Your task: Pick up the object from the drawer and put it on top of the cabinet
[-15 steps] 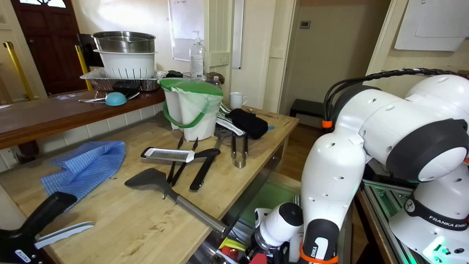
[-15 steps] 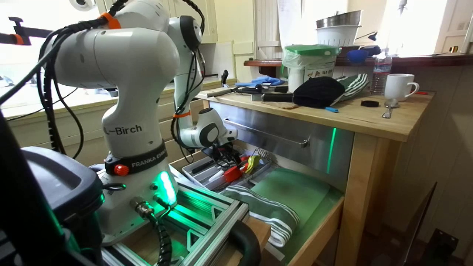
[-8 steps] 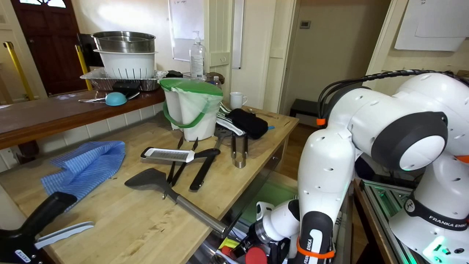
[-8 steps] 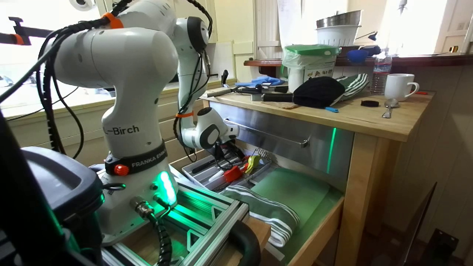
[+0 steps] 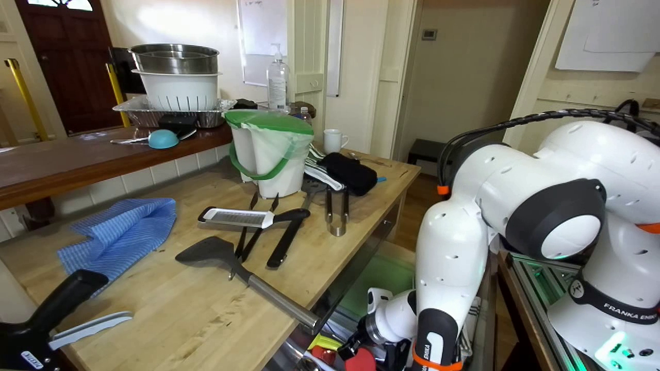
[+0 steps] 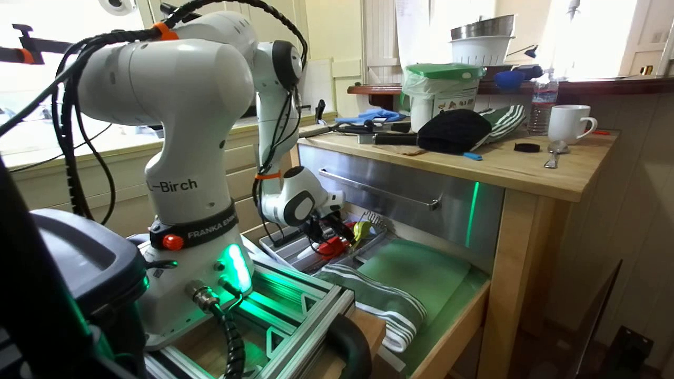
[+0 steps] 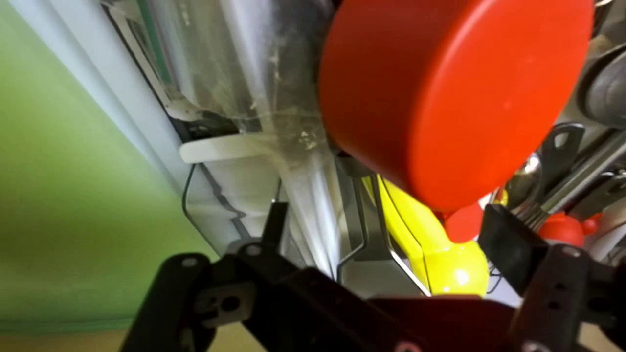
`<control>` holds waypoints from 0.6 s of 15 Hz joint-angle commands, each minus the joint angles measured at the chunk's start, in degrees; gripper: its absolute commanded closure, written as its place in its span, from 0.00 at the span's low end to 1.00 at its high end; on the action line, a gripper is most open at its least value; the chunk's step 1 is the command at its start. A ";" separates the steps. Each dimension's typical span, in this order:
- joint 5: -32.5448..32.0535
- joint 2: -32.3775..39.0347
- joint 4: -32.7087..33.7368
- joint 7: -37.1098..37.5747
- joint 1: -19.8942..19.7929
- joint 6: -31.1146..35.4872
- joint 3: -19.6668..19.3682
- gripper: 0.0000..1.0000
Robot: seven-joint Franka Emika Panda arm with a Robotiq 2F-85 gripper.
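I have my Panda arm [image 6: 221, 95] bent above its base [image 6: 184, 260], forearm [image 5: 452, 257] hanging steeply clear of it, my wide-spread Robotiq gripper [image 7: 385, 225] tilted down, away from the base.

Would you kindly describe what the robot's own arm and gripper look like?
The arm is white and rounded, with dark joint rings, black ribbed cables, orange bands, a black collar marked FRANKA and a green light. The gripper is black and angular, with jointed fingers and pale screws.
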 commanded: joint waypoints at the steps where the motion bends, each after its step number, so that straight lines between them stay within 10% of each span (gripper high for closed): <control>1: 4.50 4.52 4.99 -2.46 0.52 1.01 0.89 0.00; 9: 8.46 7.86 11.49 -4.56 0.50 -0.17 1.98 0.04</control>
